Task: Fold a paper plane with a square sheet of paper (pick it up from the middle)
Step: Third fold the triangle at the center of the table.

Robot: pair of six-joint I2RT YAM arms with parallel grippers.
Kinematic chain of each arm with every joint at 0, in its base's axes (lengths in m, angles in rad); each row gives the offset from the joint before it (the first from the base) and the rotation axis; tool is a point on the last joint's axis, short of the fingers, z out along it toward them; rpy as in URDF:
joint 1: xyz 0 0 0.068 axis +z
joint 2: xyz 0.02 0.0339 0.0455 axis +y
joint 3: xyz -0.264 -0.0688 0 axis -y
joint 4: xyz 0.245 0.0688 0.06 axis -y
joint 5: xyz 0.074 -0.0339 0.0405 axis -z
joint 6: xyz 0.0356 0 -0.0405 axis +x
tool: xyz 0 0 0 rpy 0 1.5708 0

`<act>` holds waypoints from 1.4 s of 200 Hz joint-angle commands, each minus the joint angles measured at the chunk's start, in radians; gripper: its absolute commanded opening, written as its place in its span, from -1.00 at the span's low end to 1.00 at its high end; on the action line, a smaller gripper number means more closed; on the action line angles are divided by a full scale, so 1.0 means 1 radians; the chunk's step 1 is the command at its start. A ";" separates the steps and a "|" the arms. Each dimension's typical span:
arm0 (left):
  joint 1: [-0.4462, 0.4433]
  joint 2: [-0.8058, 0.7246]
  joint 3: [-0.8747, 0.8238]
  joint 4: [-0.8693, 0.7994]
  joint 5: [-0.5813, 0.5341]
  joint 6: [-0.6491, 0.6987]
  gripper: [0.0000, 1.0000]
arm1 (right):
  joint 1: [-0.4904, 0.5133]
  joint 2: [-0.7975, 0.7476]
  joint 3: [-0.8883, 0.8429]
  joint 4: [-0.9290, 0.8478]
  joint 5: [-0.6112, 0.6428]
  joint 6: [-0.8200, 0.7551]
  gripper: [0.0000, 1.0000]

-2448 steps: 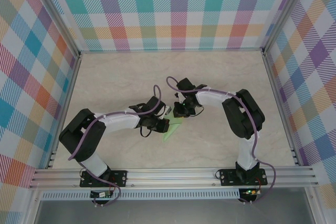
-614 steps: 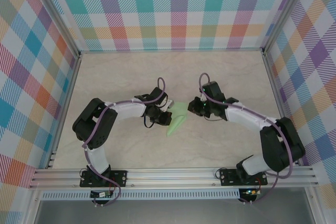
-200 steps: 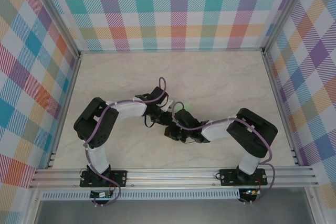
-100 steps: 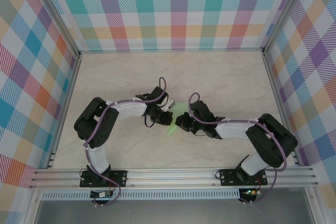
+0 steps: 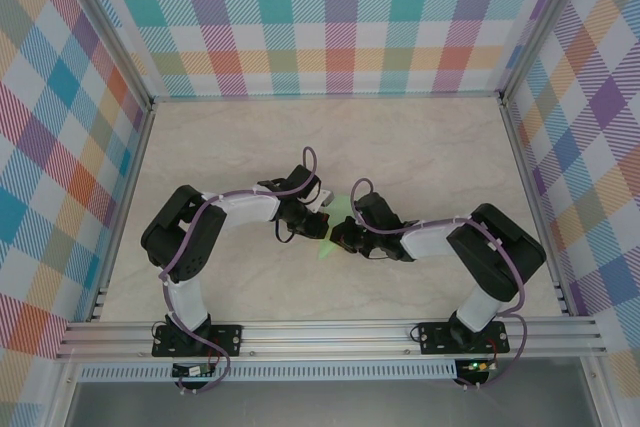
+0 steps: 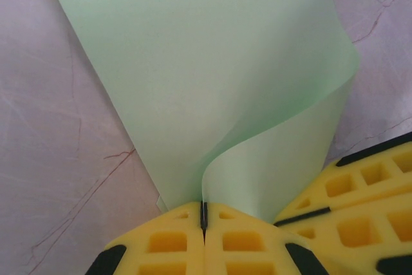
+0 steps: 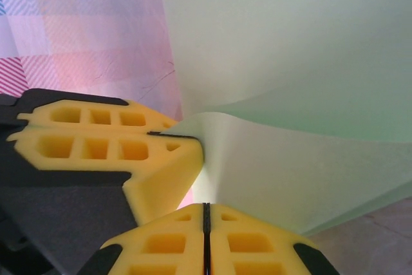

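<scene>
Two grippers meet in the middle of the table point(image 5: 420, 157), and both are clamped on the same green paper point(image 6: 206, 82). The left gripper point(image 6: 203, 220) has its yellow pads pressed together, and a curled edge of the paper goes into the seam between them. The right gripper point(image 7: 206, 220) is also pressed closed just beside it, with a bent flap of the paper coming out of its seam. The two sets of pads are almost touching each other.

The step in hand seems to be a fold in the middle of the work. The paper is already narrow, but one flap stands up in a soft curve and is not creased flat. The next move probably needs one gripper to hold the paper in place while the other brings the flap over and presses along the crease. The paper is thin, so a pull in two directions could tear or wrinkle it.

From above, the long axis of the paper runs from the far side, slightly right, to the near side, slightly left. The pointed end looks toward the near edge of the table.
</scene>
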 commanded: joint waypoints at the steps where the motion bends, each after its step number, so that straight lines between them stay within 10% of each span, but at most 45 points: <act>1: 0.003 0.055 -0.002 -0.049 -0.013 0.022 -1.00 | 0.002 0.025 -0.018 0.000 0.025 -0.018 -0.82; 280: 0.003 0.066 0.000 -0.064 -0.017 0.029 -1.00 | -0.135 -0.135 0.004 -0.153 -0.022 -0.131 -0.74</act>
